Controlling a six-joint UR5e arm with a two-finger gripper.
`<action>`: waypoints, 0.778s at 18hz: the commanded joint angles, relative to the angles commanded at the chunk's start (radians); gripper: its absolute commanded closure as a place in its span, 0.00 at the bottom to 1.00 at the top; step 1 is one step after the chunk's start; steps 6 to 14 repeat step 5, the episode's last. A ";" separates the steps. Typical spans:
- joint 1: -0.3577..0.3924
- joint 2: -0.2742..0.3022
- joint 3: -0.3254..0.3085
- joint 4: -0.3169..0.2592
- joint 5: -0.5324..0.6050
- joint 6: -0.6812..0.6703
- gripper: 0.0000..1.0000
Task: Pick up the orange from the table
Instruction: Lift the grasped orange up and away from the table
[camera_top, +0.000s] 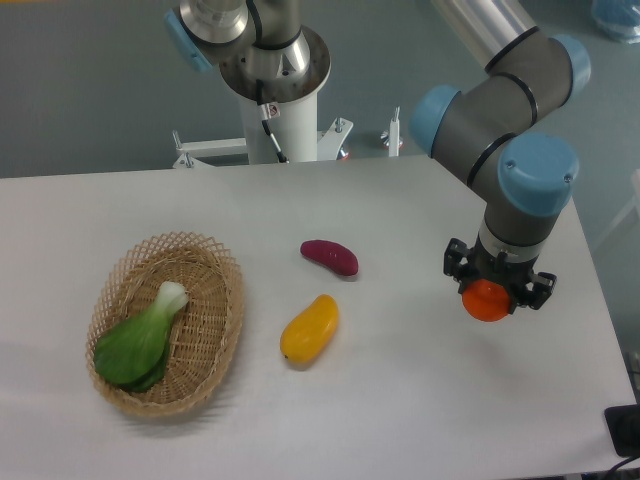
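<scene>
White table (420, 400) bears a wicker basket (215, 360) holding a leafy green vegetable (140, 340); gripper (487, 295) grips the orange (486, 301).

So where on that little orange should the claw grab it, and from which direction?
Across its widest middle, coming straight down from above. The orange is a small round ball, roughly as wide as the gripper, so fingers on opposite sides of its middle should hold best. That is how it looks now: the gripper points down with the orange between its fingers. It has left the table.

wicker basket (222, 340) — bok choy (140, 340) inside, mango (310, 329), purple yam (330, 256)
</scene>
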 joint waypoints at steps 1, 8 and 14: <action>0.000 0.002 -0.002 0.002 0.000 -0.002 0.25; -0.002 0.005 -0.011 0.008 0.000 -0.002 0.25; -0.002 0.005 -0.011 0.008 0.000 -0.002 0.25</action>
